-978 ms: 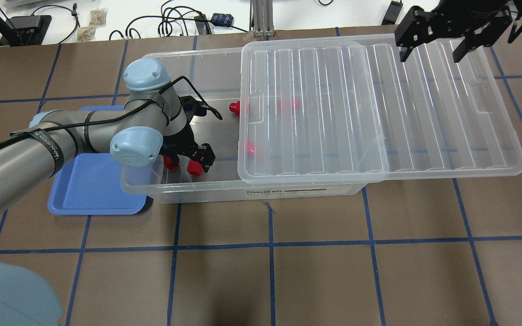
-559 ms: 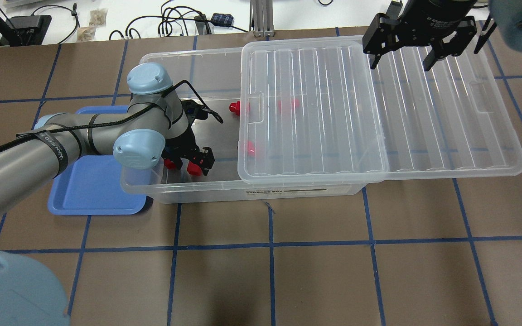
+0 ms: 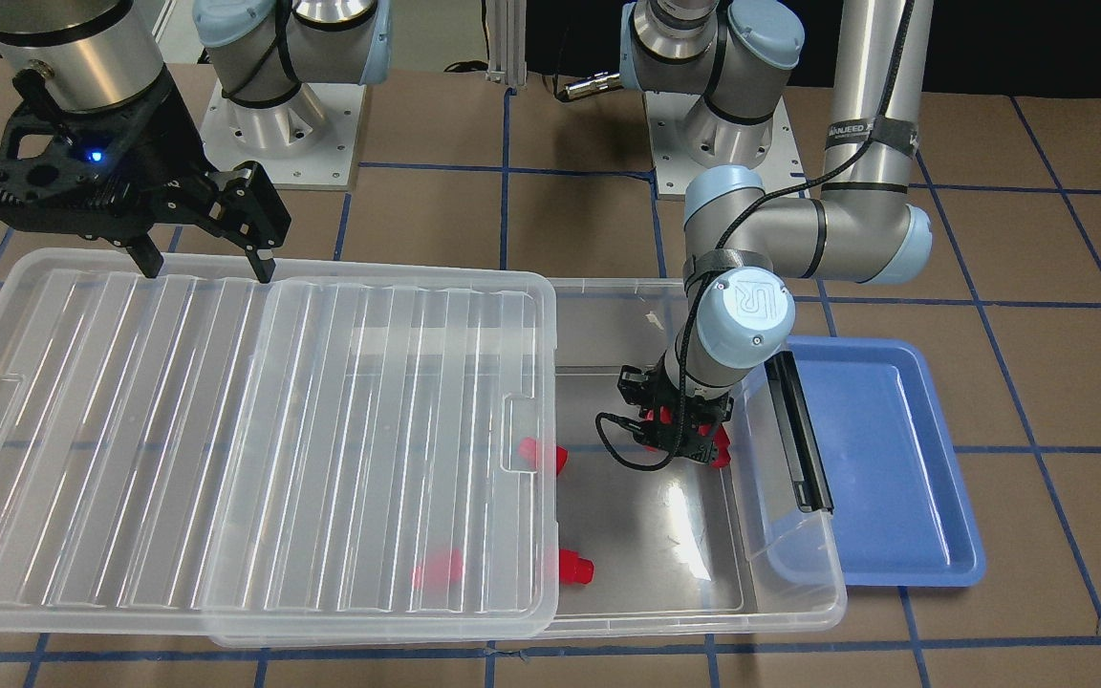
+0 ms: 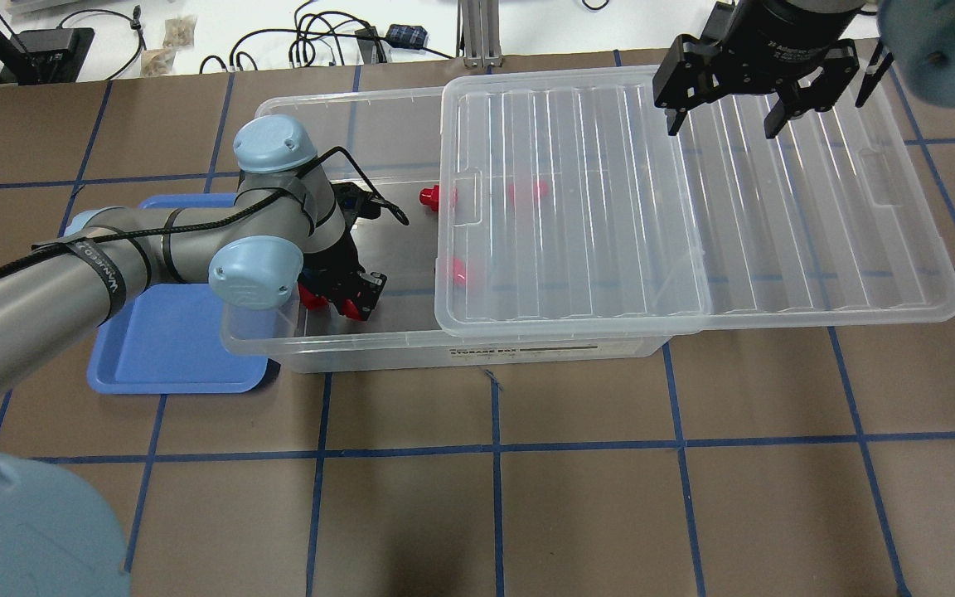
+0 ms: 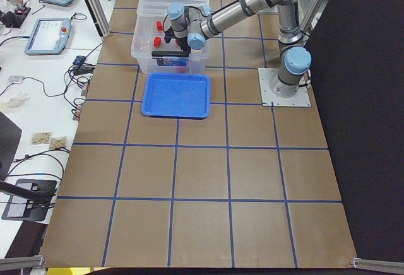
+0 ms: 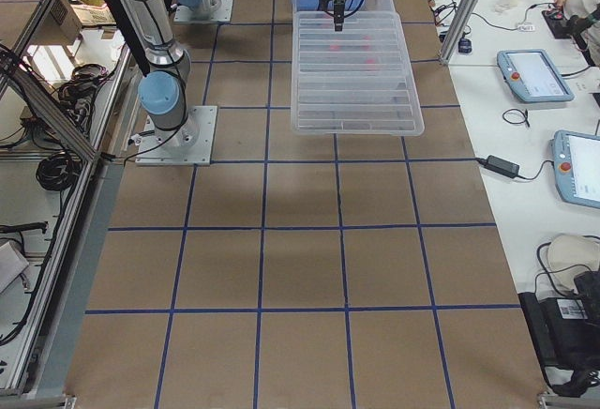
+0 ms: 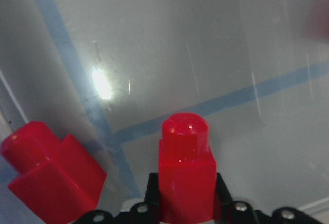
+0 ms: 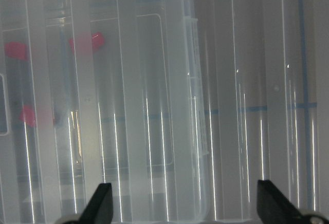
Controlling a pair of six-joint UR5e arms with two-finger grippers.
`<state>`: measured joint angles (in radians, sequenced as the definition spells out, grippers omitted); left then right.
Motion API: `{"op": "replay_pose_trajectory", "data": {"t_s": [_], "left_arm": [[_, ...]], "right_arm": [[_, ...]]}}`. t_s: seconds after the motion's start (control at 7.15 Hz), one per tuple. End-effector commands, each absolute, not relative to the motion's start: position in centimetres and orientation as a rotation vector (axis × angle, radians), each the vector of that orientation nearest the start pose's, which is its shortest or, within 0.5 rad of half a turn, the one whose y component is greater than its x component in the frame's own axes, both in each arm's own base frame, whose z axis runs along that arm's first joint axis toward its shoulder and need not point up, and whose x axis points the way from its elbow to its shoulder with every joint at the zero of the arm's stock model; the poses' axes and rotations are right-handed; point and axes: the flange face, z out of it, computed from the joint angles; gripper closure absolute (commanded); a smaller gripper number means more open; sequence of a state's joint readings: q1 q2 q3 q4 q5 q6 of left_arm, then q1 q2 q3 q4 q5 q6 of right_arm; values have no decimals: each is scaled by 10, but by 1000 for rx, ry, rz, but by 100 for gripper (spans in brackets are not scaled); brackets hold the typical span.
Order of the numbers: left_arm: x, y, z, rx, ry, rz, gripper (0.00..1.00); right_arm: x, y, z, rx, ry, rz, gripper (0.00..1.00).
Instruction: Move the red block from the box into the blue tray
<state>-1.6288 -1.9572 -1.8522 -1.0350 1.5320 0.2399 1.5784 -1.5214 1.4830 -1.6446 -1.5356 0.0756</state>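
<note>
My left gripper (image 4: 346,297) is down inside the open end of the clear box (image 4: 312,104) and shut on a red block (image 7: 186,167), stub pointing forward. A second red block (image 7: 49,175) lies right beside it. Three more red blocks lie in the box: one in the open (image 4: 428,196), one at the lid's edge (image 4: 454,271) and one under the lid (image 4: 527,192). The blue tray (image 4: 162,348) sits against the box's short end, with nothing in it. My right gripper (image 4: 722,112) is open above the ribbed lid (image 4: 776,215).
The lid is slid partway off the box and overhangs the table on my right side (image 3: 82,430). A black clip handle (image 3: 799,430) hangs on the box end next to the tray. Cables and small devices (image 4: 345,41) lie beyond the table's far edge.
My left gripper's fingers have closed in on the red block. My right gripper has moved left and a little nearer, over the lid.
</note>
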Motion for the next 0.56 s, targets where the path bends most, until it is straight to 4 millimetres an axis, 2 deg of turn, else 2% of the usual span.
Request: {"op": "replay_pose_trajectory", "data": {"t_s": [0.0,0.14,0.28,0.42], "left_arm": [[-166,-562,257,402,3146,70,100],[-160,-577,300,334,3153,97,100],[-157,-586,350,285,3155,138,100],[-144,-589,396,205,3159,139,100]], "right_arm": [[141,-523,514,101,3095,-174,0],[141,-523,514,101,3095,-174,0],[141,-524,513,101,3095,-176,0],[141,-524,513,101,3095,-176,0]]}}
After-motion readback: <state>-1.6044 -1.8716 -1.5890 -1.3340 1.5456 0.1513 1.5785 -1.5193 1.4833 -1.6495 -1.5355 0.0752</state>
